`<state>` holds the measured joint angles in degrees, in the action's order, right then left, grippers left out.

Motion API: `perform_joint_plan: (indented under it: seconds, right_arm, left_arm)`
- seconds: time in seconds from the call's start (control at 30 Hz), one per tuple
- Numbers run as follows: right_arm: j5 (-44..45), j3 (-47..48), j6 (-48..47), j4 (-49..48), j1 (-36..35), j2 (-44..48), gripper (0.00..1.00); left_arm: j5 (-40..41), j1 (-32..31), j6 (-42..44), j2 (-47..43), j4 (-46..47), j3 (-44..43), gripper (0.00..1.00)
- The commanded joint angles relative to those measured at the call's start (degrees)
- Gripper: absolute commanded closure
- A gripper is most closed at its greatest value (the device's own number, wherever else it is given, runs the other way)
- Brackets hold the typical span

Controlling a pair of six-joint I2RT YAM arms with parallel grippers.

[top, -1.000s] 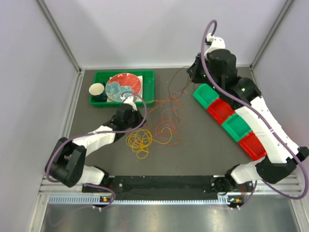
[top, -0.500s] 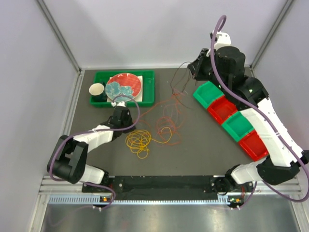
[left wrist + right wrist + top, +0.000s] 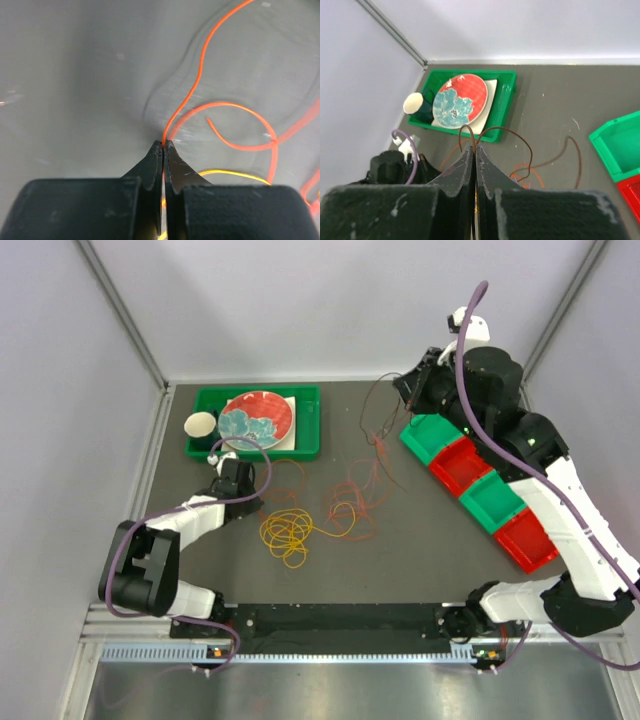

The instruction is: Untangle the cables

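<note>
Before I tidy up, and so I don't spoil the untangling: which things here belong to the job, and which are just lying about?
Job: orange cable, pinched by left gripper; maroon cable, pinched by right gripper; yellow cable.
Lying about: tray, plate, cup, bins.

Left hand (image 3: 163, 146) low, pinched closed, right hand (image 3: 474, 148) raised, closed.

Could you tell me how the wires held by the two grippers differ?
The left gripper pinches an orange wire down at the table; the right gripper holds a dark brown wire high above it. The orange wire curls close to the surface; the brown one hangs in arcs. Both are thin and clamped by shut jaws.
</note>
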<state>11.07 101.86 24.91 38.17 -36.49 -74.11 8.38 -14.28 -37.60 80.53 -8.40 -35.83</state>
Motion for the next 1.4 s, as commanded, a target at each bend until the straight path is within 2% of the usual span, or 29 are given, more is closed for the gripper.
perform_joint_plan:
  seconds: [0.0, 0.03, 0.07, 0.13, 0.17, 0.2, 0.33, 0.4, 0.47, 0.6, 0.77, 0.97, 1.13, 1.37]
  right_arm:
    - [-1.9, -5.0, 2.0, -3.2, 0.4, -0.3, 1.0]
    - [-2.3, -5.8, 2.6, -3.4, 0.5, -0.9, 1.0]
    - [-2.6, -7.3, 2.7, -4.3, 0.4, -1.0, 1.0]
    - [-4.2, -8.3, 3.1, -5.0, 0.5, -1.5, 1.0]
    - [-4.7, -8.6, 3.1, -5.0, 0.5, -1.7, 1.0]
    - [-4.8, -8.5, 3.3, -4.9, 0.5, -1.8, 1.0]
    - [-5.7, -8.3, 3.4, -4.8, 0.4, -2.2, 1.0]
    - [-6.1, -7.9, 3.7, -4.8, 0.4, -2.0, 1.0]
    - [-6.8, -7.2, 3.9, -4.7, 0.5, -1.7, 1.0]
    - [-7.9, -6.2, 4.5, -4.7, 0.5, -1.1, 1.0]
    - [-8.3, -5.4, 4.7, -3.8, 0.4, -1.0, 1.0]
    - [-8.6, -4.1, 4.5, -2.5, 0.5, -0.6, 1.0]
    - [-8.3, -3.4, 4.3, -2.0, 0.5, -0.5, 1.0]
    - [-7.8, -3.0, 3.9, -1.3, 0.5, -0.6, 1.0]
  left_arm:
    - [-7.3, 0.0, 1.1, -1.2, 3.0, -2.9, 1.0]
    - [-12.3, 0.0, 2.0, -3.3, 4.3, -2.4, 0.91]
    - [-13.3, -0.2, 2.3, -4.4, 5.3, -2.5, 0.78]
    - [-14.8, -0.8, 3.7, -7.6, 5.6, -2.7, 0.4]
    - [-15.3, -1.1, 4.3, -8.6, 5.7, -2.8, 0.16]
    - [-15.8, -1.1, 5.3, -10.4, 5.6, -3.0, 0.04]
    - [-22.2, -1.4, 6.6, -12.6, 8.1, -3.1, 0.01]
    - [-29.4, -1.9, 6.4, -11.6, 15.7, -2.6, 0.01]
    - [-32.5, -3.7, 5.7, -9.7, 20.0, -2.0, 0.01]
    - [-28.4, -9.0, 6.6, -3.9, 26.5, -2.2, 0.02]
    - [-21.7, -15.1, 8.8, -2.7, 40.2, 0.1, 0.03]
    - [-18.8, -15.5, 13.2, 1.3, 49.9, 0.0, 0.09]
    - [-23.1, -15.6, 19.6, 5.7, 51.8, -4.2, 0.12]
    - [-29.5, -15.9, 21.1, 9.3, 51.6, -7.8, 0.12]
